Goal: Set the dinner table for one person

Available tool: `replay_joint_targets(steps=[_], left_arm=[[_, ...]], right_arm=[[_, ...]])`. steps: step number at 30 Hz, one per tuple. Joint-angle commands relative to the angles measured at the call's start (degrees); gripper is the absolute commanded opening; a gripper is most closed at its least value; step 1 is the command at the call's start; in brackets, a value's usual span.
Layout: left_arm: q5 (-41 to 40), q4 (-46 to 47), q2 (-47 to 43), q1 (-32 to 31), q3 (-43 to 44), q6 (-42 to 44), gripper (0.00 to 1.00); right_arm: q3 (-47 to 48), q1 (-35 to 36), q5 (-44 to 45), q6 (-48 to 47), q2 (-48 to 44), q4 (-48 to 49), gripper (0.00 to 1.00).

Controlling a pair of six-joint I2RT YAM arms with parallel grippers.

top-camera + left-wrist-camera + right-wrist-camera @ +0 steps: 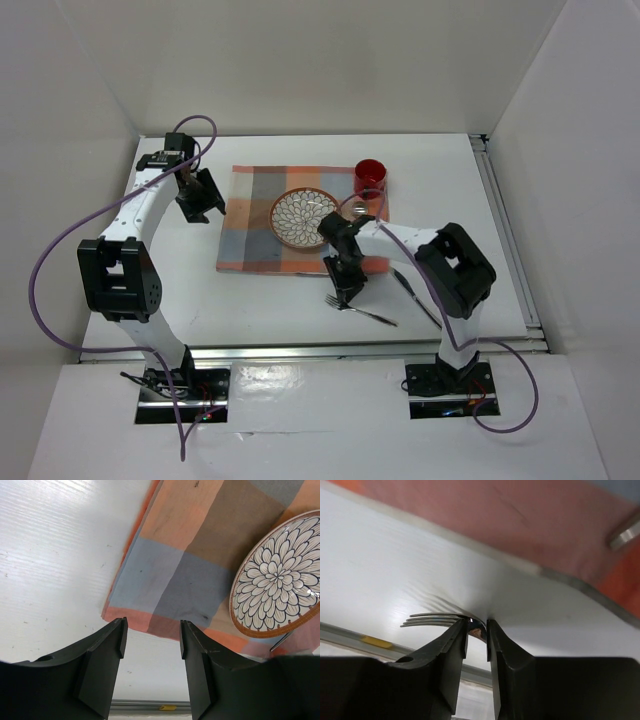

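The white dinner table [260, 305] carries a checked placemat [250, 235] with a flower-patterned plate [304, 217] on it and a red cup [371, 176] at its far right corner. A metal fork [365, 314] lies on the table in front of the placemat. My right gripper [347, 290] is down on its tine end. In the right wrist view the gripper [477, 627] is part open around the fork's neck [479, 629], tines [427, 620] pointing left. My left gripper [203, 205] hovers by the placemat's left edge; it [152, 630] is open and empty.
A knife [415, 297] lies on the table right of the fork. A shiny utensil [353, 207] lies by the plate's right rim, partly hidden by my right arm. A silver rail [350, 348] runs along the near table edge. White walls enclose the table.
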Motion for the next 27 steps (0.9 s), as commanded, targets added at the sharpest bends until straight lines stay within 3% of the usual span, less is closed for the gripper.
replay_joint_targets(steps=[1, 5, 10, 13, 14, 15, 16, 27], left_arm=[[0.02, 0.09, -0.08, 0.06, 0.24, -0.08, 0.62], [-0.59, 0.09, -0.60, 0.06, 0.24, -0.08, 0.62], [-1.12, 0.09, -0.60, 0.06, 0.77, -0.08, 0.62], [-0.51, 0.09, -0.60, 0.06, 0.77, -0.08, 0.62], [-0.50, 0.09, -0.60, 0.06, 0.77, -0.08, 0.62], [-0.50, 0.09, -0.60, 0.06, 0.77, -0.08, 0.62], [0.02, 0.79, -0.60, 0.06, 0.77, -0.08, 0.62], [0.73, 0.80, -1.13, 0.06, 0.77, -0.61, 0.62]], right_arm=[[4.13, 2.15, 3.57, 0.17, 5.70, 5.36, 0.33], [10.54, 3.48, 1.73, 0.17, 10.88, 5.36, 0.32], [13.54, 3.48, 3.30, -0.36, 8.98, 5.36, 0.30], [10.75, 3.48, 4.36, -0.88, 3.79, 6.49, 0.42], [9.77, 3.48, 4.36, -1.40, 2.65, 6.50, 0.48], [8.72, 3.48, 3.58, -1.41, 0.64, 8.24, 0.62], [6.53, 3.48, 2.61, -2.11, 0.09, 8.86, 0.65], [-4.29, 3.48, -2.40, -5.01, -3.25, 12.21, 0.68]])
